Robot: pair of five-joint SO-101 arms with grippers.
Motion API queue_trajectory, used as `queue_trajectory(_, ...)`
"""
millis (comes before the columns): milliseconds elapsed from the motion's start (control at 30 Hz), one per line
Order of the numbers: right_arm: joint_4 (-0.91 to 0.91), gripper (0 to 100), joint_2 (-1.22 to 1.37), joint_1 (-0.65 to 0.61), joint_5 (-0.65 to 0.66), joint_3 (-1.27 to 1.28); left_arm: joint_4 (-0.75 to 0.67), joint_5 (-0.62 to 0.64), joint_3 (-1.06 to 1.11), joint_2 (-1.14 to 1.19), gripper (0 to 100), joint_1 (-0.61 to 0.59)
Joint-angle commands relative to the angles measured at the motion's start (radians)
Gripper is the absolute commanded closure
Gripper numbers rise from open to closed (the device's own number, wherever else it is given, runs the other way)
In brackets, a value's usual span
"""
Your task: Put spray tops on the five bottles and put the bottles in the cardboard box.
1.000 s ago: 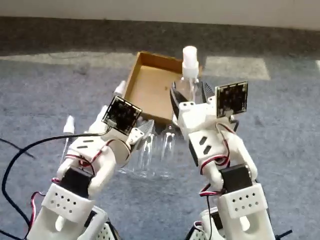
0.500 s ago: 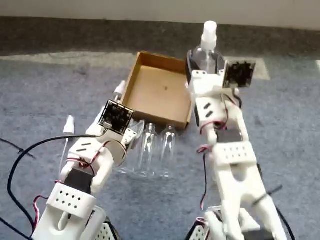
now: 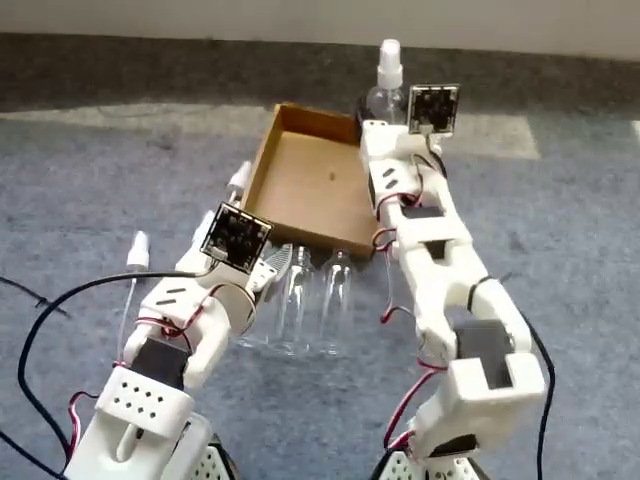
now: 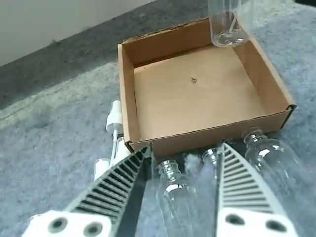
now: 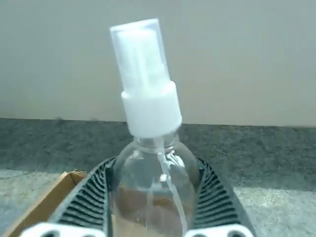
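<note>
**Q:** What is the right claw (image 3: 383,112) doing?

**A:** It is gripping the capped bottle (image 3: 385,92) by its clear body, with both ribbed fingers (image 5: 84,202) pressing against the sides. The white spray top (image 5: 145,84) is sitting on the neck and leaning slightly. Seen from above, the bottle is hanging at the 1 o'clock corner of the cardboard box (image 3: 262,165). The left wrist view is showing the bottle's base (image 4: 227,24) over that far wall, though whether it is touching the box cannot be told.

**Q:** And the left claw (image 4: 185,150)?

**A:** It is standing released with its jaws partly open, hovering at the box's 6 o'clock edge over the uncapped bottles (image 3: 337,290). Three are resting side by side on the grey carpet (image 3: 560,250), their open necks pointing toward the box's near wall. Two necks are lying between the spread fingers.

**Q:** Where are the remaining tops lying?

**A:** One loose spray top (image 3: 240,178) is lying just beside the box's 9 o'clock wall. Another (image 3: 137,250) is lying toward 8 o'clock, well apart from the box.
</note>
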Motion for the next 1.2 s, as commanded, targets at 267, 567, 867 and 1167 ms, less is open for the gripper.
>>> queue_trajectory(267,-0.094,99.3,0.211,0.004,-0.011,-0.249,-0.021,0.003,-0.005,-0.012,80,0.016)
queue_trajectory(567,-0.108,99.3,0.298,0.018,-0.011,-0.305,-0.021,0.003,-0.005,-0.012,80,0.016)
queue_trajectory(867,-0.199,99.4,0.303,0.018,-0.011,-0.295,-0.021,0.003,-0.005,-0.012,80,0.016)
queue_trajectory(1167,-0.205,99.4,0.372,0.015,0.009,-0.303,-0.021,0.003,-0.005,-0.012,80,0.016)
